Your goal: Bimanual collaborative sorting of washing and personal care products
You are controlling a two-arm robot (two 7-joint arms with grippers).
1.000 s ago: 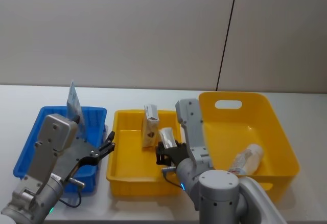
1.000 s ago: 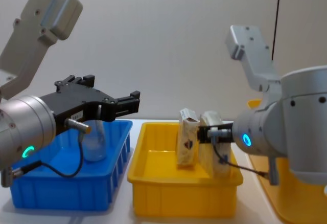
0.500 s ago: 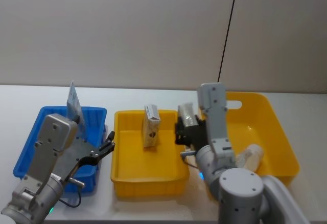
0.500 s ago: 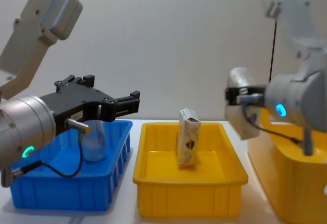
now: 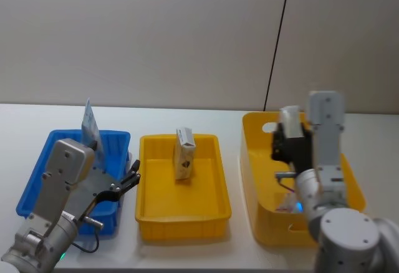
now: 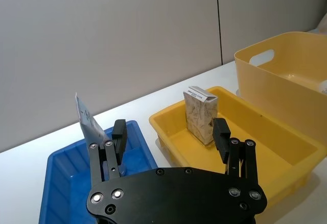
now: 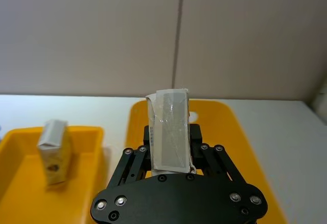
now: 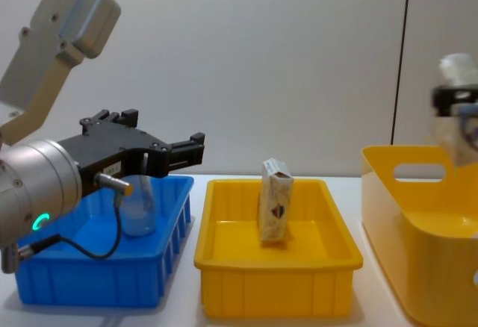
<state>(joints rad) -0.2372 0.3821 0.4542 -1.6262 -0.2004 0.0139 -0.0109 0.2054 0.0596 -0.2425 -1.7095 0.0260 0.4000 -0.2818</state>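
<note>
Right now the right gripper has its jaws closed on a cream packet wrapped in clear film, held upright with its top end poking out past the fingertips; in the head view that gripper hangs above the tall yellow bin at about three o'clock on the table, with the packet raised over the bin's rear wall. Its forearm rises steeply, the pale upper link standing nearly vertical beside the gripper. Low inside that bin lies something pale and translucent, too hidden to name. The left gripper has its jaws spread wide with nothing between them, and it hovers at about nine o'clock, over the near right corner of the blue bin, the arm bent and reaching forward from the lower left. A squeeze tube stands upright at the blue bin's back, crimped end up. At centre, a second cream packet stands upright in the rear half of the shallow yellow tray
</note>
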